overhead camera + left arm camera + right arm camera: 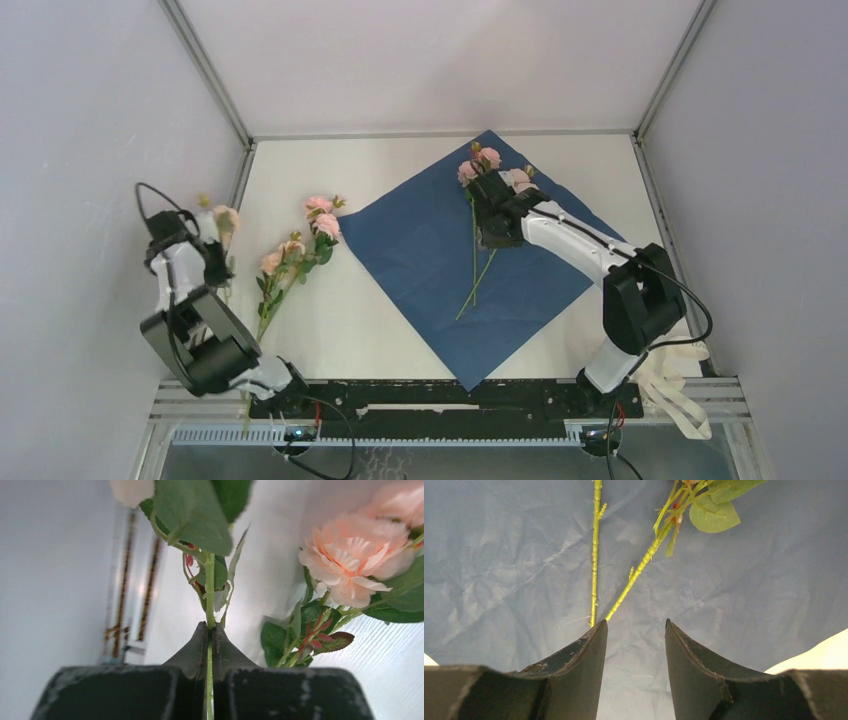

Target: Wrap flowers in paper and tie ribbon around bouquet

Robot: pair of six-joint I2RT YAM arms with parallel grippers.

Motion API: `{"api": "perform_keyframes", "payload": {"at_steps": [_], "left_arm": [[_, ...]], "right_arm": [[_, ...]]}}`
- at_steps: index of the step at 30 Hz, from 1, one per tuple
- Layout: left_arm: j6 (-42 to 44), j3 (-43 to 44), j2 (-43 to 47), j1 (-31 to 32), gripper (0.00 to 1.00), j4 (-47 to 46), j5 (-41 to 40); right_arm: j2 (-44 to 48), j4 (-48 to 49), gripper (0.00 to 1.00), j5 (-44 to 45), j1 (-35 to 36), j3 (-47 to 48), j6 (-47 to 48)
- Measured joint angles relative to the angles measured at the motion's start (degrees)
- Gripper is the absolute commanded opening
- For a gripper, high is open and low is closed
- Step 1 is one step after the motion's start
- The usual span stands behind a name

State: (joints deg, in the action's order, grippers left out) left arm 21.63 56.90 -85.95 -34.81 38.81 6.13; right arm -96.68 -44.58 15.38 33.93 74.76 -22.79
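I count one sheet of blue paper [430,250] on the tabletop [340,330], one cream ribbon [664,388], and two grippers, the left gripper [209,635] and the right gripper [636,630]. Two flower stems [595,555] lie on the paper and one sprig [210,580] is in the left gripper. A loose bunch [295,250] shows four pink blooms; its stems I cannot count.
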Motion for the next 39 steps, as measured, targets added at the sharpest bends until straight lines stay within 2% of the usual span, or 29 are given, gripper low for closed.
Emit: {"api": "perform_keyframes", "payload": {"at_steps": [2, 5, 8, 11, 15, 19, 23, 25, 26, 27, 29, 30, 31, 32, 33, 34, 35, 36, 39], "left_arm": [[-1.2, 1.1, 5.4, -3.4, 0.0, 0.0, 0.3], [-2.9, 4.2, 11.0, -4.1, 0.0, 0.9, 3.1], [-5.4, 8.3, 15.0, -2.8, 0.0, 2.5, 10.5], [-9.6, 11.5, 18.0, 0.5, 0.0, 3.7, 20.1], [-19.0, 15.7, 21.1, 10.8, 0.0, 2.3, 30.8], [-30.3, 16.9, 25.5, 24.3, 0.0, -5.8, 37.3], [-38.9, 18.2, 27.2, 31.8, 0.0, -12.0, 40.6], [-42.1, 18.3, 26.9, 34.6, 0.0, -14.7, 40.6], [-43.1, 18.3, 26.6, 35.7, 0.0, -15.4, 40.5], [-44.1, 18.2, 26.1, 37.0, 0.0, -16.0, 40.5], [-45.5, 18.1, 25.3, 39.0, 0.0, -16.7, 40.3], [-46.1, 17.8, 24.9, 39.8, 0.0, -17.2, 40.0], [-46.1, 17.7, 24.7, 40.2, 0.04, -17.2, 39.5], [-45.8, 17.7, 24.4, 40.3, 0.28, -16.8, 38.7], [-44.9, 17.7, 24.0, 40.3, 0.57, -15.8, 37.5], [-43.2, 17.8, 23.7, 40.3, 0.79, -14.8, 36.5], [-40.5, 18.5, 23.2, 40.3, 0.87, -12.1, 34.5], [-37.5, 19.6, 22.5, 40.4, 0.9, -8.5, 31.5], [-27.1, 21.2, 19.8, 40.0, 0.91, 0.2, 20.1]], "right_arm": [[1.4, -0.1, 0.55, 0.2, 0.3, 0.0, 0.2], [4.3, 0.1, 0.55, 0.3, 1.0, 0.0, 1.1], [8.2, 2.3, 0.55, 0.9, 3.4, -0.2, 3.5], [12.8, 8.5, 0.57, -0.8, 9.2, -1.0, 6.5], [15.6, 22.3, 0.63, -10.4, 17.7, -1.1, 9.8], [14.0, 37.4, 0.83, -19.7, 22.5, -1.1, 9.5], [10.5, 48.4, 0.84, -25.2, 23.0, -0.7, 7.6], [8.1, 51.2, 0.79, -26.2, 23.0, 0.2, 6.9], [7.0, 51.9, 0.72, -26.4, 23.0, 0.7, 6.6], [5.7, 52.7, 0.58, -26.6, 23.0, 1.1, 6.2], [3.6, 53.8, 0.09, -27.1, 22.7, 1.9, 5.1], [2.8, 54.1, 0.0, -27.1, 22.7, 2.0, 4.9], [2.3, 53.9, 0.0, -27.0, 22.7, 2.0, 4.2], [1.9, 53.9, 0.0, -26.4, 22.6, 2.0, 3.6], [1.9, 53.2, 0.0, -25.6, 22.7, 2.0, 3.0], [2.0, 52.3, 0.0, -24.8, 22.7, 2.0, 2.8], [2.1, 51.0, 0.0, -23.2, 22.4, 1.9, 2.1], [2.2, 49.2, 0.0, -21.5, 21.7, 1.8, 1.4], [2.6, 40.5, 0.0, -14.8, 17.2, 1.6, -0.8]]}}
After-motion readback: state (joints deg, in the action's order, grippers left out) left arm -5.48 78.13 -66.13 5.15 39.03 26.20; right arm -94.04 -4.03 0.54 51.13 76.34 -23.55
